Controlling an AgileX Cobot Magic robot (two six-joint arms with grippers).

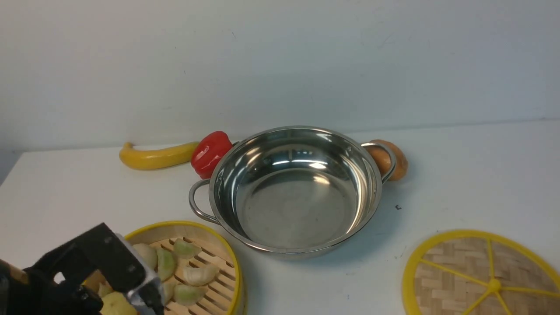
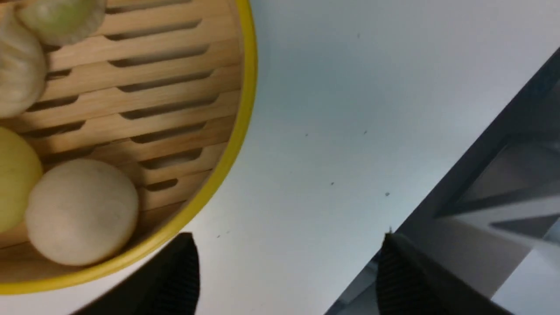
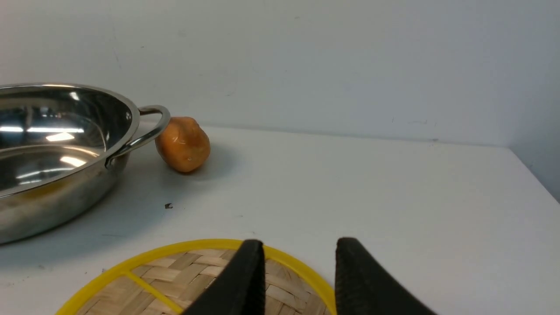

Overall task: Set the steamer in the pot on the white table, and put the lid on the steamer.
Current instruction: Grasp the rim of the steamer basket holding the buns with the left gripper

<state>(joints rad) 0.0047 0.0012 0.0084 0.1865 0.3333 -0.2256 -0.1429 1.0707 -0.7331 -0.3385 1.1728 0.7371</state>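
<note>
Front view: the pot stands empty at the middle of the white table. A long yellow fruit and a red pepper lie behind its left side, and an orange-brown lump sits by its right handle. The steamer, filled with pale dumplings, sits on the table near left, just beside the pot, with the left gripper above it. The lid lies flat near right.

Left wrist view: fingers spread wide over bare table, just outside the steamer's yellow rim; round buns rest inside.

Right wrist view: the right gripper, fingers parted and gripping nothing, hangs over the lid's edge.
</note>
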